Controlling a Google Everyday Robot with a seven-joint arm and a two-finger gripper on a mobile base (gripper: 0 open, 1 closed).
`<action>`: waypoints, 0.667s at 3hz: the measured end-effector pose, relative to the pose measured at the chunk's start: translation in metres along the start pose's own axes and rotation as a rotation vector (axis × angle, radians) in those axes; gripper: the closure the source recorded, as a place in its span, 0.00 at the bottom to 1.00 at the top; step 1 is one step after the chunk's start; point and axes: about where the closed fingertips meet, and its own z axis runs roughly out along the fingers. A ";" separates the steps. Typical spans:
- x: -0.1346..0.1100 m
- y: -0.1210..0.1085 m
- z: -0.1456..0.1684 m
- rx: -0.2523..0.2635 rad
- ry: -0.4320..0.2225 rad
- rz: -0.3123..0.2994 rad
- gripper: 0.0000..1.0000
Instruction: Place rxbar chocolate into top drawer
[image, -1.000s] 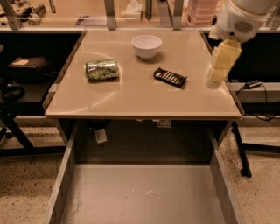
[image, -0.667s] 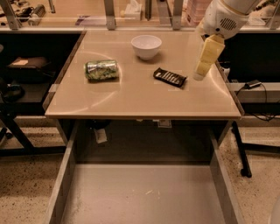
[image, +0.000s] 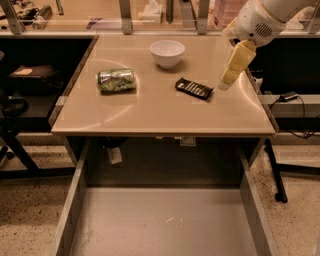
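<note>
The gripper hangs from the white arm at the right rear of the table, pointing down and tilted a little to the left, its tip well above the tabletop. Whether it is spread or closed cannot be told from this view; it appears as one pale yellow shape. It holds nothing that can be seen.

Just left of the tip lies the rxbar, flat on the table and turned at a slant, near the gripper but not touching it. Behind the bar, toward the back edge, stands a white bowl. Well to the left lies a crushed green can on its side.

Below the table's front edge the drawer is pulled out toward the camera, its grey scuffed bottom and low side walls in full view. The bar is not in it. Speckled floor shows on both sides.
</note>
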 end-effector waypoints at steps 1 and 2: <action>0.011 0.006 0.015 -0.017 -0.222 0.071 0.00; 0.008 0.010 0.039 -0.012 -0.395 0.107 0.00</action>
